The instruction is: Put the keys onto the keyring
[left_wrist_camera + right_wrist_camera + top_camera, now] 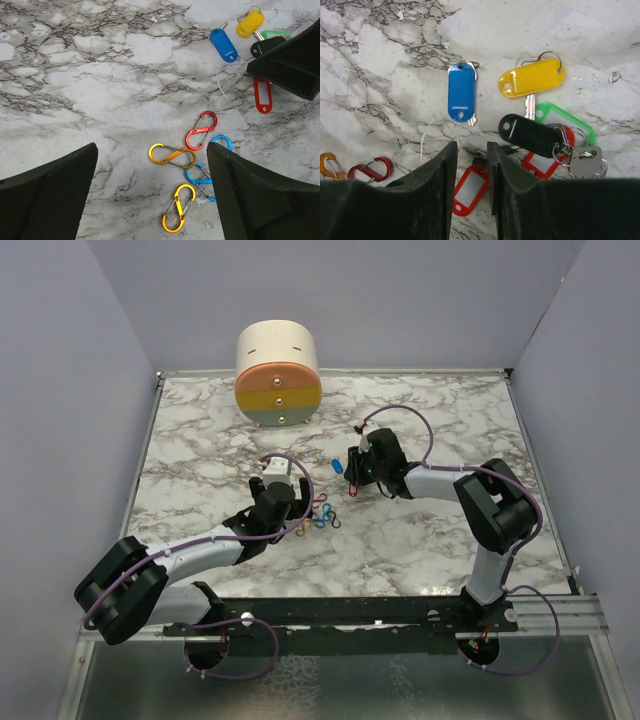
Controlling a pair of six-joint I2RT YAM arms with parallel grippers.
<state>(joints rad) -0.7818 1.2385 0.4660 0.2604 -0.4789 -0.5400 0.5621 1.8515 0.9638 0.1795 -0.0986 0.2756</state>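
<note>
The keys lie in a loose group on the marble: a blue-tagged key, a yellow one, a green one and a red one. A black tag, a second red tag and a bare silver key share a small metal ring. I cannot tell which ring is the keyring. My right gripper is low over the red key, its jaws narrowly apart around the tag's top ring. My left gripper stands wide open above S-shaped clips, holding nothing.
Several S-shaped clips lie by the left gripper: orange, red, blue, yellow. A round container with small drawers stands at the back. Walls enclose the table on three sides.
</note>
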